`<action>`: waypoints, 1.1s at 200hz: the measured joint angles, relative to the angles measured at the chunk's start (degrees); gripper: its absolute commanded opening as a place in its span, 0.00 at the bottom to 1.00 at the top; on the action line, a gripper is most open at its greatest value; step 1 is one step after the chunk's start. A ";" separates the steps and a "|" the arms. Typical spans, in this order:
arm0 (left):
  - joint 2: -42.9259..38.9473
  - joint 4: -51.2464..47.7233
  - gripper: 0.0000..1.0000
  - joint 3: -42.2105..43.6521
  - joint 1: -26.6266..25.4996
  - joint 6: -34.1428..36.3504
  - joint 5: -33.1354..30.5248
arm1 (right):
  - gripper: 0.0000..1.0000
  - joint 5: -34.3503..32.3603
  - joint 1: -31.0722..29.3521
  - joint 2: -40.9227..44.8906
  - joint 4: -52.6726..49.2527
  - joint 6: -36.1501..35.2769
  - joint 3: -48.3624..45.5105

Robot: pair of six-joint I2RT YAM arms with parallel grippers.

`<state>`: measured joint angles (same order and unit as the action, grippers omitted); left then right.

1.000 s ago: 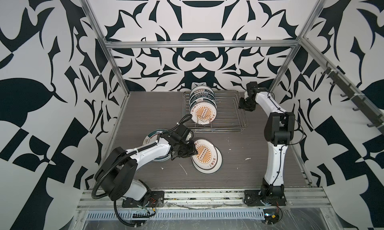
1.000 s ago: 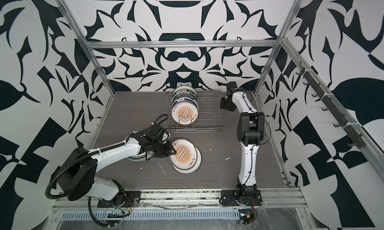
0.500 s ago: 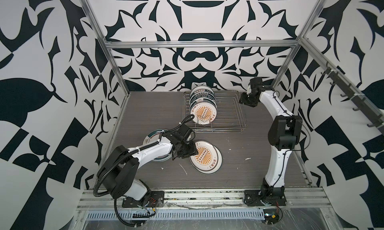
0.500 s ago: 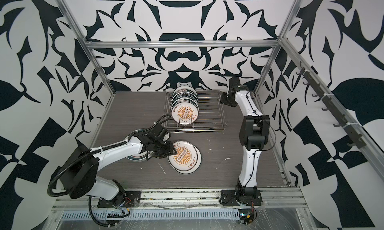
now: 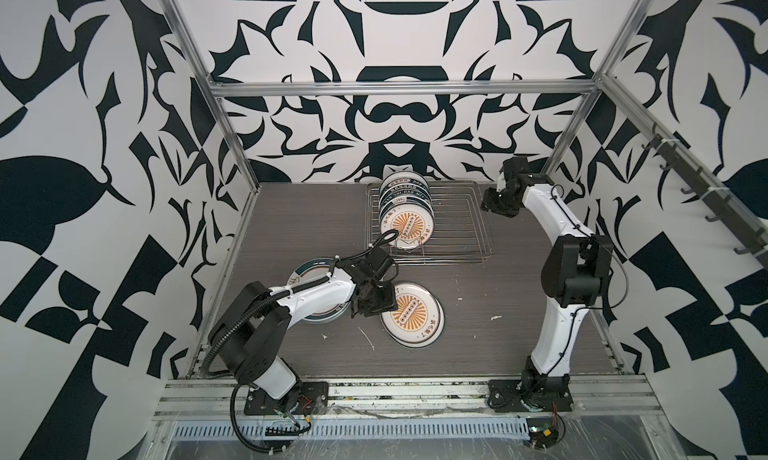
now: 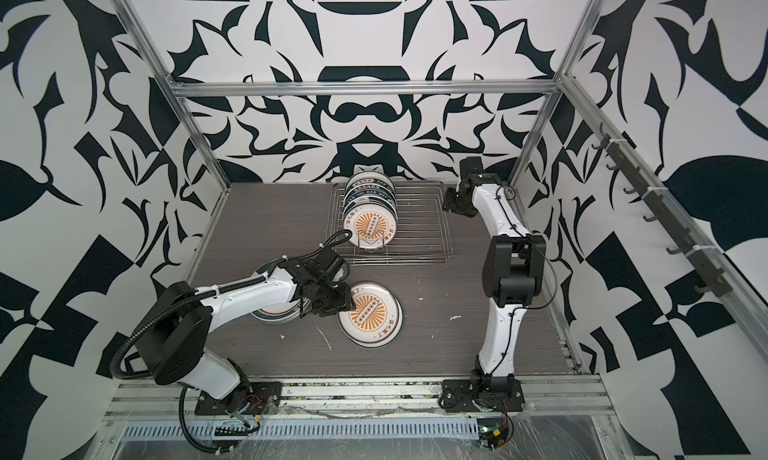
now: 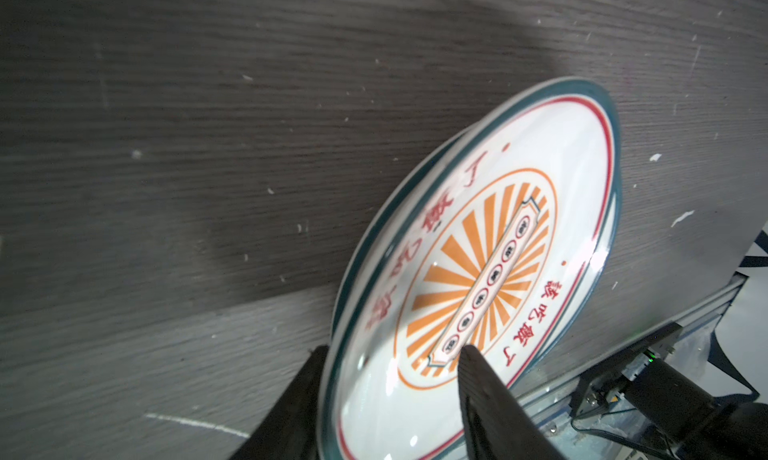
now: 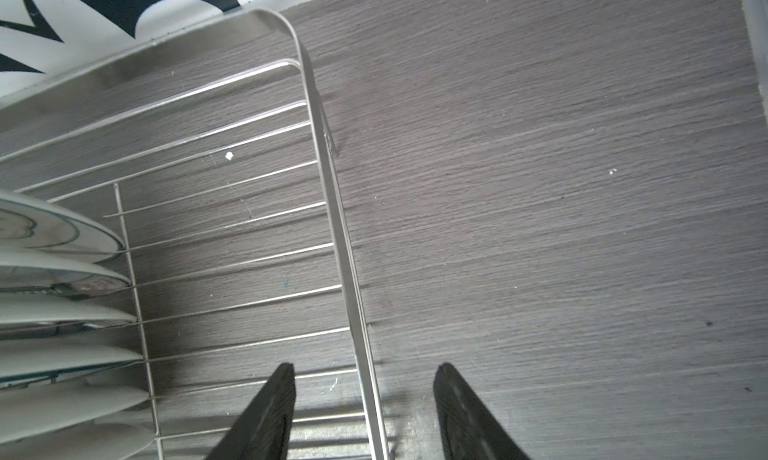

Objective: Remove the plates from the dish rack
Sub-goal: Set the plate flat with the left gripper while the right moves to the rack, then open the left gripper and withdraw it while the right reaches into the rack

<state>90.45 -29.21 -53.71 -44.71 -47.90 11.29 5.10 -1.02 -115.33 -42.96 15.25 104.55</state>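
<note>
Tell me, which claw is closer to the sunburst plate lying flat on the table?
Left. The left gripper sits at the sunburst plate, fingers astride its rim. The right gripper is well away, over the right-hand rim of the dish rack.

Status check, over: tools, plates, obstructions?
Left tool open, straddling rim of stacked sunburst plate. Right tool open above dish rack edge. Plates standing in rack. Nothing blocking.

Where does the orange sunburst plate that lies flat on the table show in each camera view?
In a top view: sunburst plate flat on the table, in front of the dish rack.
In a top view: the same spot.
Left wrist: close up, its rim inside the left gripper.
Right wrist: not in it.
Shared landmark: the left gripper at the plate's edge.
</note>
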 measured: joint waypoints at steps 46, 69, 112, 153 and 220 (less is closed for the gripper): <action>1.27 -1.53 0.53 -0.83 -0.22 0.00 -1.14 | 0.60 1.86 -0.44 5.55 3.78 -0.87 -5.22; 1.79 -1.90 0.53 -1.81 -0.39 0.02 -1.46 | 0.60 3.48 -1.11 7.78 5.42 -1.70 -6.78; 1.99 -2.19 0.53 -2.03 -0.81 0.04 -1.75 | 0.60 5.44 -5.35 9.29 7.45 -4.35 -9.64; 1.81 -4.26 0.57 -2.12 -0.98 0.39 -3.63 | 0.60 5.31 -11.82 9.44 9.07 -8.92 -12.92; -8.59 -10.38 0.82 -2.58 0.26 0.76 -10.93 | 0.58 7.39 -19.71 13.46 13.29 -18.80 -14.95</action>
<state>81.87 -39.59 -56.29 -44.45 -47.13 0.36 12.49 -20.73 -101.86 -29.67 -3.55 89.60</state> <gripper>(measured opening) 0.753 0.581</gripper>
